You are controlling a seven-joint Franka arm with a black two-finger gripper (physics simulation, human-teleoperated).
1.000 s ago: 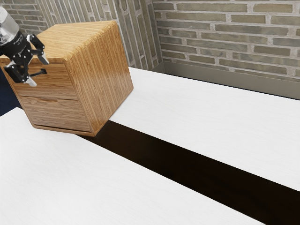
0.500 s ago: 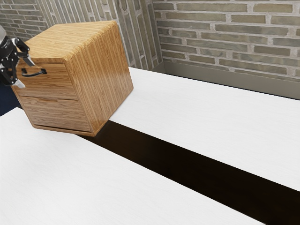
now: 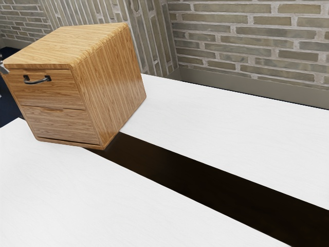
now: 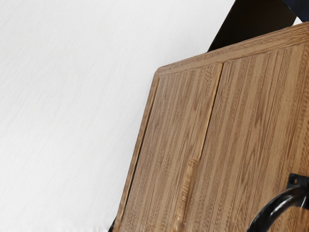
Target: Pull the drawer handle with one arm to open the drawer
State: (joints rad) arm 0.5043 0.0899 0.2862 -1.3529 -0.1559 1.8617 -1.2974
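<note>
Wooden cabinet (image 3: 82, 77) with black drawer handle (image 3: 37, 80) on a white table (image 3: 231, 134), brick wall (image 3: 247, 36) behind; gripper (image 3: 2, 68) at the exterior view's left edge, grip state unclear.

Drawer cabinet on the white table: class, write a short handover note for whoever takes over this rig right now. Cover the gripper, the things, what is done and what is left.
Gripper: a sliver at the exterior view's left edge, apart from the handle; open or shut cannot be told.
Things: the wooden cabinet sits on the white table; the black handle is on the top drawer.
Done: nothing; the top drawer looks flush and shut.
Left: reach the handle, grip it, pull the drawer out.
</note>
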